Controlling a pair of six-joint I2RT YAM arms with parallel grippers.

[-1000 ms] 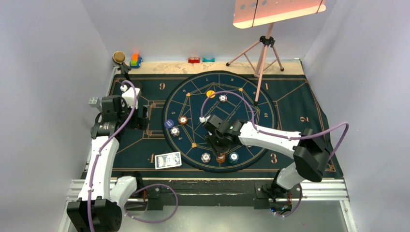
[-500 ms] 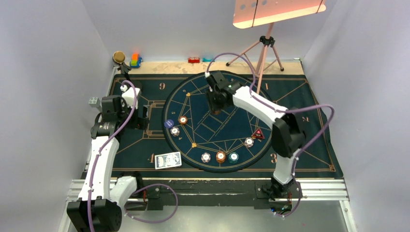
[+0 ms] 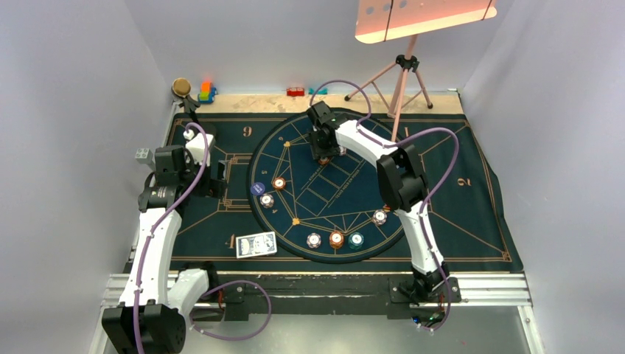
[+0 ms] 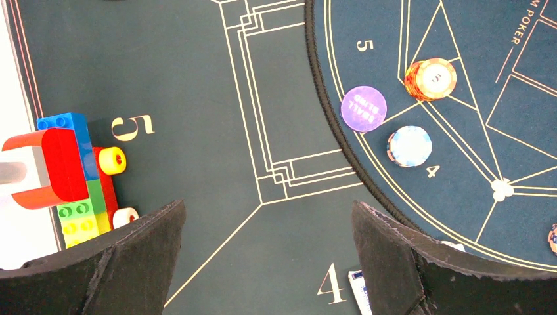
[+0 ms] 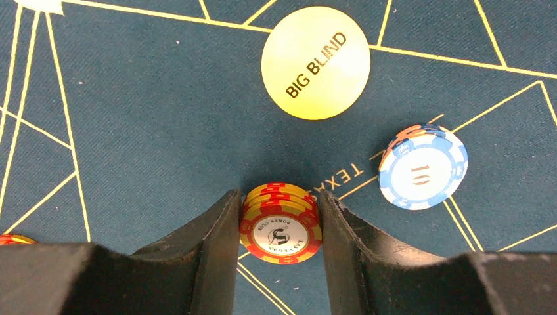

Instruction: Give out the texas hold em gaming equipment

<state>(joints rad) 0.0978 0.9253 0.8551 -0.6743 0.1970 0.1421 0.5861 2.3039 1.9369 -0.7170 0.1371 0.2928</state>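
Two arms over the dark blue mat (image 3: 472, 184). Left pincer (image 4: 263, 262) is spread wide and empty, hovering over the mat's left side. Toy blocks (image 4: 72, 170) sit near one of its fingers. Card deck (image 3: 256, 243), blue-white backs, lies flat at near left, just outside the round ring.

Inside the ring's left edge are the purple SMALL BLIND disc (image 4: 363, 108), orange chip stack (image 4: 430, 79) and white-blue chip (image 4: 409, 146), close together, not touching. On the ring's near arc, white chip (image 3: 314, 240), orange chip (image 3: 336, 238) and teal chip (image 3: 356, 238) form a row.

Right pincer (image 5: 279, 207) is at the ring's far centre, pinching the yellow-red chip stack (image 5: 281, 230) between both fingers. Cannot tell if the stack touches the mat. Yellow BIG BLIND disc (image 5: 316, 62) lies beyond it. Blue-white 10 chip (image 5: 422, 167) lies to its right, clear of the fingers.
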